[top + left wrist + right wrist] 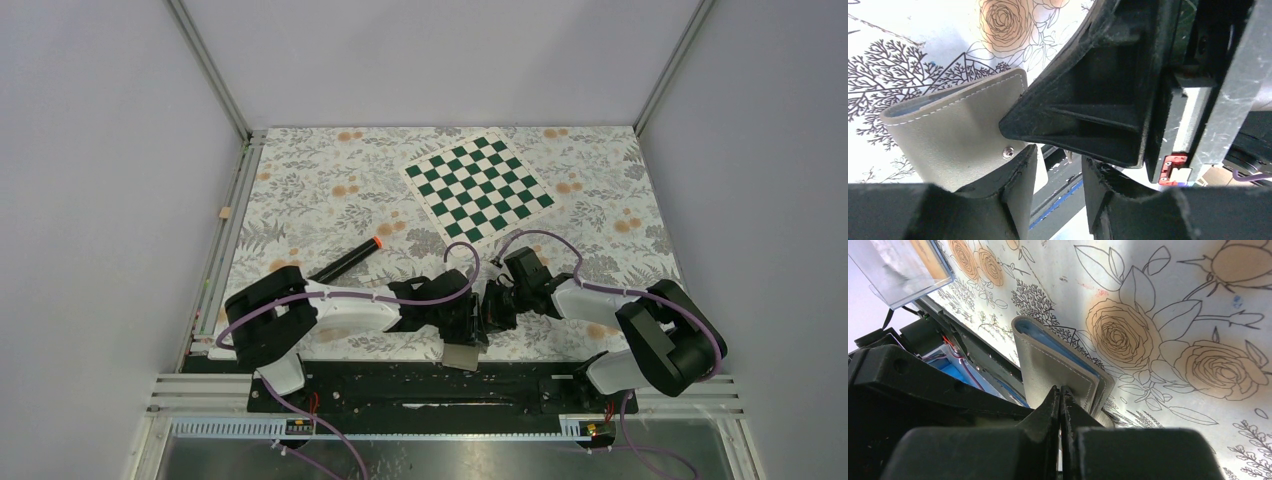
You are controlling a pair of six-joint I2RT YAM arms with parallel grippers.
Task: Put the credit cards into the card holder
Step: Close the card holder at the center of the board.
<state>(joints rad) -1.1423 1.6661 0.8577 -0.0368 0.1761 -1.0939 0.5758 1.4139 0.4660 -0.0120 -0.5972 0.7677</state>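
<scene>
While the flat grey stitched folding card holder (958, 130) sat at the near edge of the floral-patterned desk (1158, 270), the left tool (1060, 160) had its jaws partly apart, one finger overlapping the holder beside its stud; the right tool (1060, 390) was fully closed, tips against the holder's edge.

A green-and-white chessboard (478, 187) lies at an angle on a pale tablecloth (320, 190) printed with grey leaves and orange roses, which spreads out past the board on every side. A black marker (348, 260) lies on the cloth, near and left of the chessboard, its orange tip pointing toward the board. A corner of a clear plastic tray (898, 270) shows in the right wrist view only.
</scene>
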